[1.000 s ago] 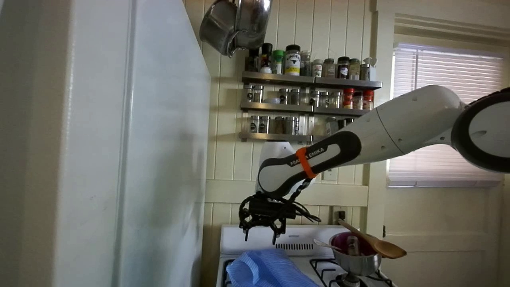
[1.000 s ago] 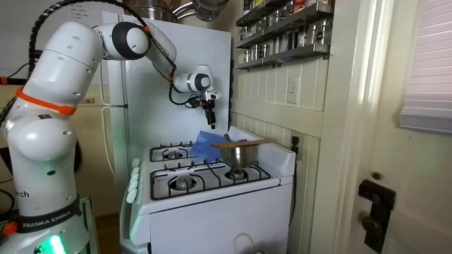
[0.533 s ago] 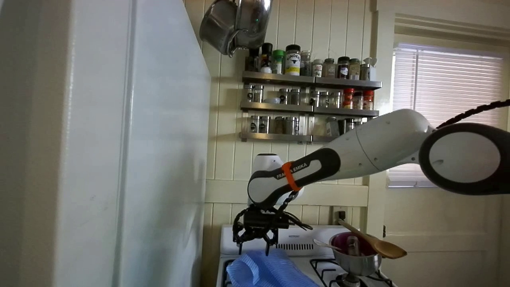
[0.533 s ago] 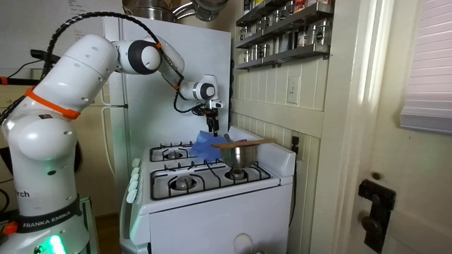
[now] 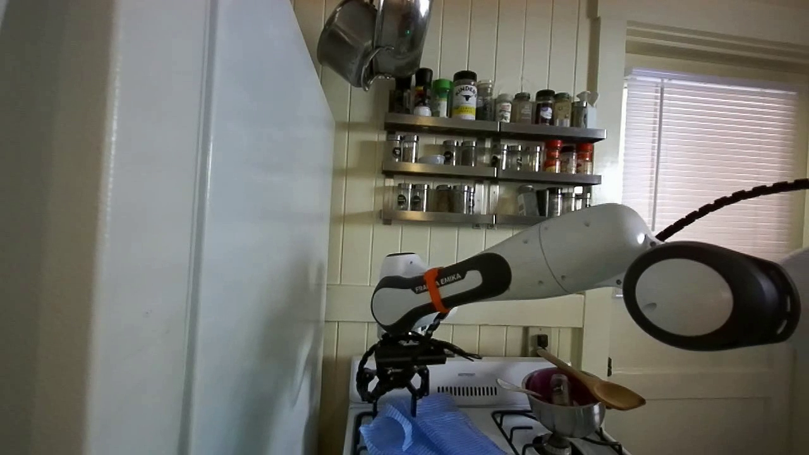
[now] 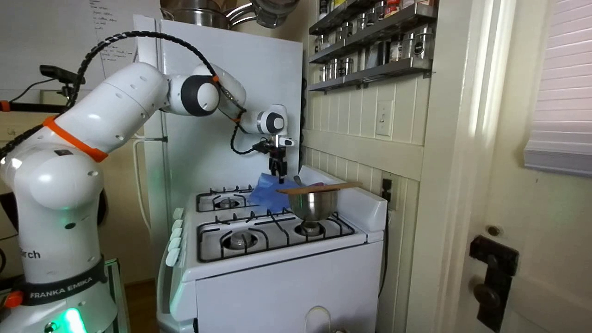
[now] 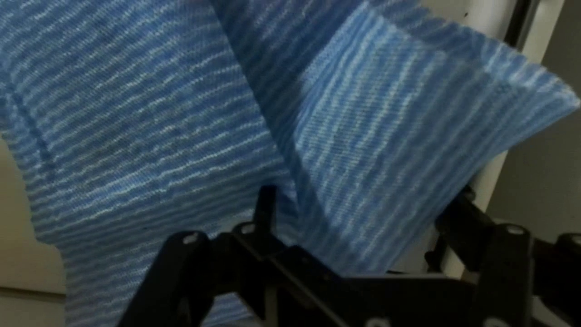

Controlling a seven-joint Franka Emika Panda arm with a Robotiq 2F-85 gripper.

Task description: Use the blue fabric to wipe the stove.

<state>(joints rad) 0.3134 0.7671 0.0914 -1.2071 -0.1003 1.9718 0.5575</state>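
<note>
Blue cloth (image 6: 267, 196) lies rumpled on top of the stove (image 6: 282, 286); mid-frame in that exterior view, partly hidden behind the wooden spoon (image 6: 319, 188) and steel pot (image 6: 313, 206). In an exterior view it's at bottom centre, long axis running upper left to lower right, cut off by the lower frame edge.

Gripper (image 5: 394, 409): jaws spread wide, nothing held. Points down, over the cloth's upper-left end in that view. Only one arm (image 6: 125, 99) on the job, so no question of which is nearer.

Key relation: cloth is straight below the gripper, with a raised flap (image 7: 390, 136) in the gap. Wrist view: main body of cloth fills the left and upper left, flap sits centre to right, its corner pointing at the right edge of frame. Left-in-frame finger (image 7: 267, 204) overlaps the cloth near the crease at the flap's base; right-in-frame finger (image 7: 460, 213) is just outside the flap's lower-right edge. Crease slants from top centre to lower middle, so closing should pinch across it, not along it. Contact between fingertips and cloth: can't tell.

Step, my call: lining up the grasp; wiping not started. Next probably wants a little more depth, then close. Risk: too shallow and only a thin bit of flap gets caught, then slips out. Soft, should fold easily.
</note>
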